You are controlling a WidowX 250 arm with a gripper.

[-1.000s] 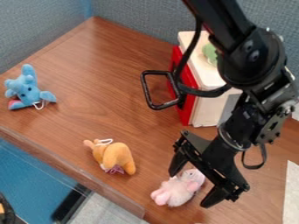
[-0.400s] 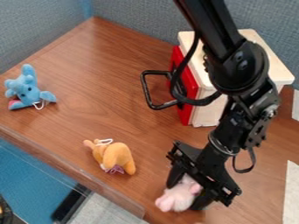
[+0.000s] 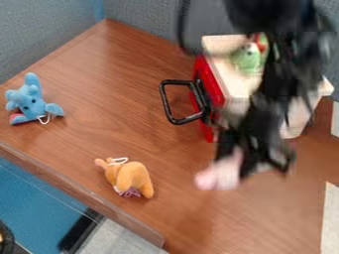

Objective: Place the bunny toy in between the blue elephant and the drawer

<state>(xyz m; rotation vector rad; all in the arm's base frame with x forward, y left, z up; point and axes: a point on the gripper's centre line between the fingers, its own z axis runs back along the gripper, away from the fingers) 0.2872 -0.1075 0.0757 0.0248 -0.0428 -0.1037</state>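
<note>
My gripper [image 3: 233,161] hangs in front of the drawer box, on the right half of the view, shut on the pink and white bunny toy [image 3: 220,175]. The bunny is held up off the table, partly covered by the blurred fingers. At the far left, the blue elephant [image 3: 29,101] lies on the table. The drawer [image 3: 210,96] has a red front with a black handle and stands upper right of centre, partly behind the arm.
An orange plush toy [image 3: 131,177] lies on the wooden table [image 3: 126,64], left of the gripper. A green toy [image 3: 248,58] sits on top of the drawer box. Grey partition walls run along the back.
The gripper has closed on the bunny and lifted it from the table, moving up in the view toward the drawer box. The elephant and the orange toy have stayed put.
</note>
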